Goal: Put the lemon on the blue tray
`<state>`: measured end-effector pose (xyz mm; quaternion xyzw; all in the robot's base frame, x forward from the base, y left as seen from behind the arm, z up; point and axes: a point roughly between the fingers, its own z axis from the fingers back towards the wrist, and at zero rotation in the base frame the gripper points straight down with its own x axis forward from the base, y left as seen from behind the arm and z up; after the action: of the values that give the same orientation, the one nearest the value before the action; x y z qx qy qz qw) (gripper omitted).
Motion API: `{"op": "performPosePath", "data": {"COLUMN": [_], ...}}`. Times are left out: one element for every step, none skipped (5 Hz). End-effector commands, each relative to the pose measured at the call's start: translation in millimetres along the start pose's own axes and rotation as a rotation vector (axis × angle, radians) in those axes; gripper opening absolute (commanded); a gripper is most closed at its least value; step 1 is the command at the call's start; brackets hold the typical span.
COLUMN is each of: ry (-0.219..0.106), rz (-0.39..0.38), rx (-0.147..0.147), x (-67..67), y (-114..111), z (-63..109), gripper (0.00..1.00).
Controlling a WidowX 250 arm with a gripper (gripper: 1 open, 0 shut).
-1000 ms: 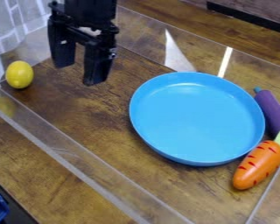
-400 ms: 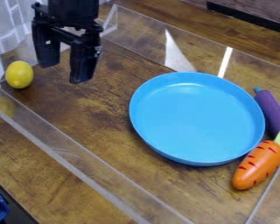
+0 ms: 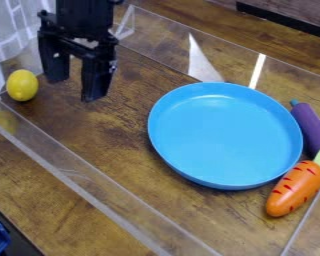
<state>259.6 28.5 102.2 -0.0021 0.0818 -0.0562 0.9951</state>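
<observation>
Pincer (image 3: pixel 73 83), pointing straight down with its jaws spread wide and empty, above the wooden counter (image 3: pixel 109 150): approach step, nothing grasped yet. Lemon (image 3: pixel 23 85), small, smooth, bright yellow and oval, lies near the pincer at nine o'clock. Next move, by judgement: shift toward nine o'clock, straddle the fruit, close. Blue tray (image 3: pixel 170 150), round and bare, waits well apart at four o'clock.

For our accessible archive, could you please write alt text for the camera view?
An open black tool hangs just right of a lemon on a wooden table. An empty blue tray sits further right, beside a toy carrot.
</observation>
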Motion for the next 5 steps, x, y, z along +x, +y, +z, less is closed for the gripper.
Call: {"op": "performPosePath", "data": {"ry": [-0.026,-0.021,-0.014,-0.011,-0.008], "rz": [-0.040,-0.049,-0.057,-0.054,-0.053], "rx": [0.013,0.014,0.013,0.013,0.017], "x": [-0.1,1.6,3.6,7.6,10.3], "y": [-3.2,-6.1,-10.3,-10.1,-8.6], "z": [6.1,4.7,3.5,-1.4,-5.1], "gripper": [1.00,1.00,1.00,1.00,1.00]}}
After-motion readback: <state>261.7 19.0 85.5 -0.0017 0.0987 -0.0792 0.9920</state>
